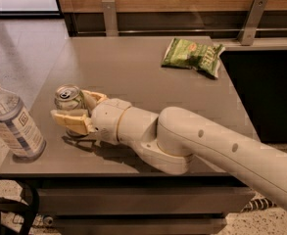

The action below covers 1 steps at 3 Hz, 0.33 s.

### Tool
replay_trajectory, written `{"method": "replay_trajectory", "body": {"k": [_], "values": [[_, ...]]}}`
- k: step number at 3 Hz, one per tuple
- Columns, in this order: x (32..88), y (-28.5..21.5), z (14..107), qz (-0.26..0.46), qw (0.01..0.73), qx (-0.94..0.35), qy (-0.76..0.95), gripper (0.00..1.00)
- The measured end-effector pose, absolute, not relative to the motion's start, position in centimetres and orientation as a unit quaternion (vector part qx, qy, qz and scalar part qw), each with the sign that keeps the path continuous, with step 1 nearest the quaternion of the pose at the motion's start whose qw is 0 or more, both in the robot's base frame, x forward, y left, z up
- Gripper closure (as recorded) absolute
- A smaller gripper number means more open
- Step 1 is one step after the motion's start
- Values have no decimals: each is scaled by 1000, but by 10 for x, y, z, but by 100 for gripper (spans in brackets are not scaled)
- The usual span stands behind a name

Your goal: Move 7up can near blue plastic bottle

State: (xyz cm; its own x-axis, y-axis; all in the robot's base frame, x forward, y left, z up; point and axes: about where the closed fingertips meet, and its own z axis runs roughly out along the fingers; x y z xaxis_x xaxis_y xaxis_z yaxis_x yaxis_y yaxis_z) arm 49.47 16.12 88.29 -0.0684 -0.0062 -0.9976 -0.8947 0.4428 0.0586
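The 7up can (68, 98) stands upright on the grey table (133, 67) near its front left, its shiny top showing. My gripper (74, 109) reaches in from the right, with one cream finger in front of the can and one behind it, so the can sits between them. The blue plastic bottle (11, 121) stands upright at the table's front left corner, a short gap to the left of the can. Its white cap and striped label show.
A green crinkled chip bag (192, 56) lies at the table's back right. My white arm (206, 146) crosses the front right of the table. A wooden wall with metal brackets (253, 13) runs behind the table. Floor lies to the left.
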Motion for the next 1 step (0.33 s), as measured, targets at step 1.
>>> {"method": "replay_trajectory", "body": {"k": [1], "values": [[494, 163, 883, 384, 578, -363, 621, 0]]}}
